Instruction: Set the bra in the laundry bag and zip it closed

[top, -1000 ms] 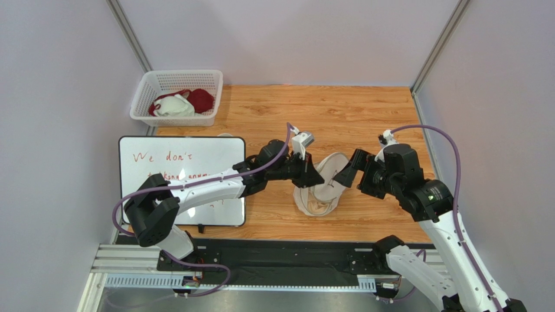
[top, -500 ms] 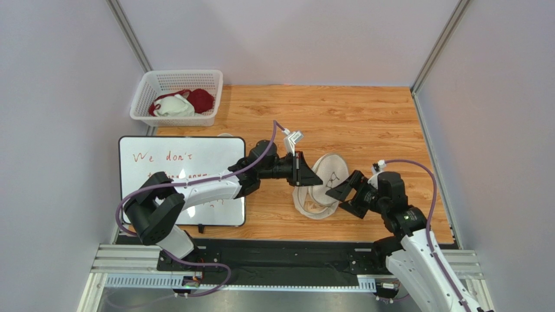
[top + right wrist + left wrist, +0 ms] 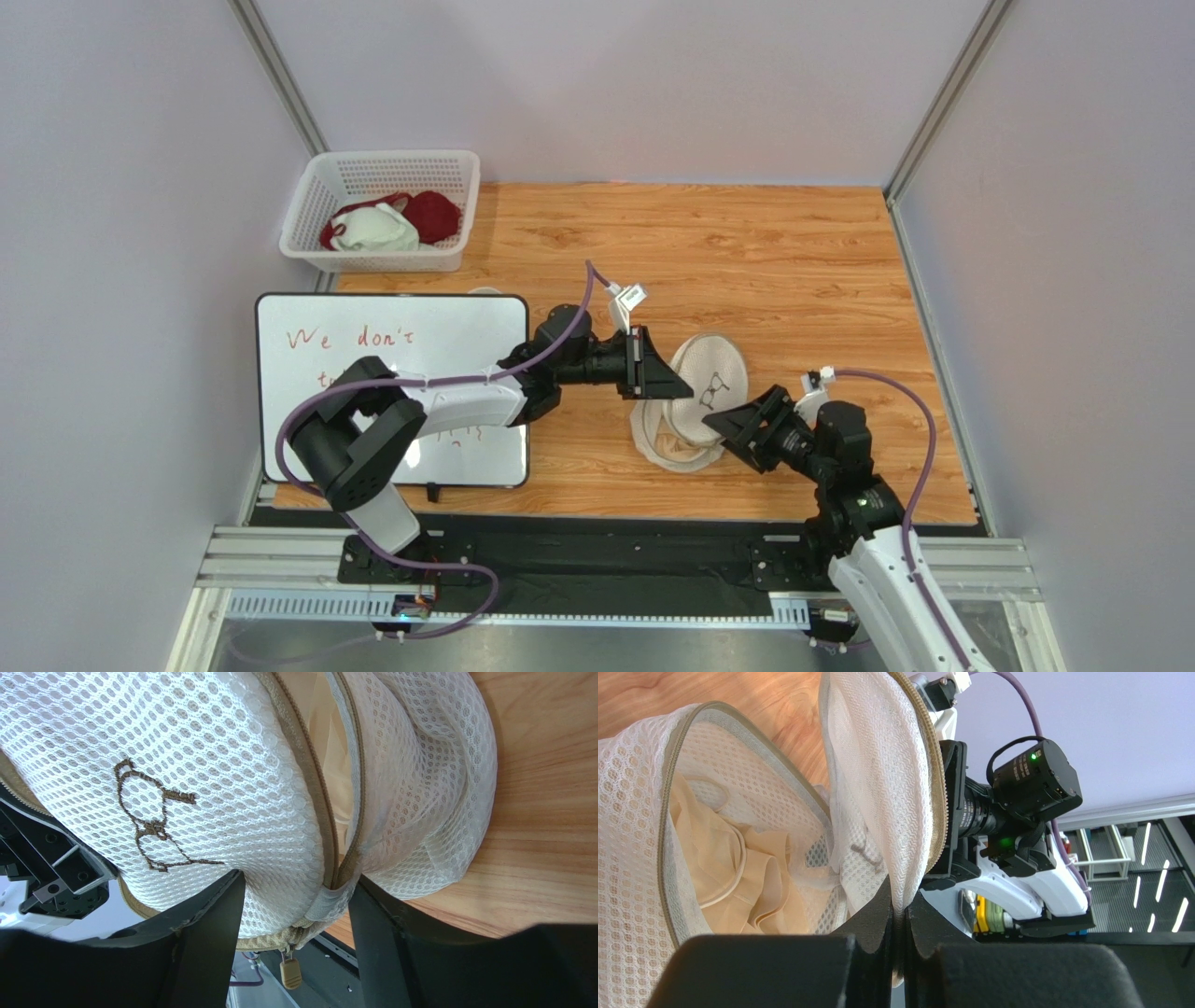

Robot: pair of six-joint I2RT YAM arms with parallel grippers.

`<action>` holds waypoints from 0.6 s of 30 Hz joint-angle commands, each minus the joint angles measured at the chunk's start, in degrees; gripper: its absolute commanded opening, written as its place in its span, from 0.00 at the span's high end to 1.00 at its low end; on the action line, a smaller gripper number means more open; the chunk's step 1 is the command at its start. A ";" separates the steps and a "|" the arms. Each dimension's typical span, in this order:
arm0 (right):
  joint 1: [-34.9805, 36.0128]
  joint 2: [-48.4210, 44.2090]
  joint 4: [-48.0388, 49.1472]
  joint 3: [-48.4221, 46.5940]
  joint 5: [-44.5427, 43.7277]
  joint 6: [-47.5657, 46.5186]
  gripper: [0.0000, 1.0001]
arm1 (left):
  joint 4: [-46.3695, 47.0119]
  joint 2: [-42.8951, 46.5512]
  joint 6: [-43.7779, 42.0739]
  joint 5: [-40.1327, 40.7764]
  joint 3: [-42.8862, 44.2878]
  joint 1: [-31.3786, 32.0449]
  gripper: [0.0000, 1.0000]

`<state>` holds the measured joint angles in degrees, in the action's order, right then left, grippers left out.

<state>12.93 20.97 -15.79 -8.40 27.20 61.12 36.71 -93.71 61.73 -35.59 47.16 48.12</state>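
Two changes stand out at the near edge: the right arm (image 3: pixel 859 483) has sunk low and drawn back toward its base, and the right gripper (image 3: pixel 730 419) has narrowed as it came. Its jaws now stand part-way apart astride the near-right end of the laundry bag (image 3: pixel 709 367), with mesh filling the gap. Whether they bite yet I cannot tell. The zipper pull (image 3: pixel 290 973) dangles just below them. To my eye that means loading is over and the zipping is being set up.

The bra (image 3: pixel 731 875) lies bunched inside the lower half, with none of it over the rim that I can see. Just beyond, the left gripper (image 3: pixel 678 388) is pinched tight on the rim of the raised upper half, holding the mouth agape.

Left of the bag the whiteboard (image 3: pixel 393 350) lies near, so the free room is on the bare table (image 3: pixel 800 252) to the right and behind. Farthest off, the basket (image 3: pixel 386 158) sits in the back-left corner, well apart.
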 commanded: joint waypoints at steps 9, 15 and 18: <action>-0.27 1.97 3.93 -1.52 1.54 1.37 0.89 | -19.97 2.56 -13.26 5.61 4.34 -0.22 0.85; -0.27 7.41 -0.55 -5.48 1.45 0.67 0.99 | -47.40 9.33 -29.11 27.03 12.51 3.80 0.57; -0.27 10.13 -1.78 -7.59 1.19 0.66 0.99 | -54.28 12.23 -34.39 39.61 15.16 7.86 0.53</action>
<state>12.88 28.67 -16.19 -11.35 28.10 62.08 -2.94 -88.01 39.68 -14.98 57.30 50.89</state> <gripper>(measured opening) 0.099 0.452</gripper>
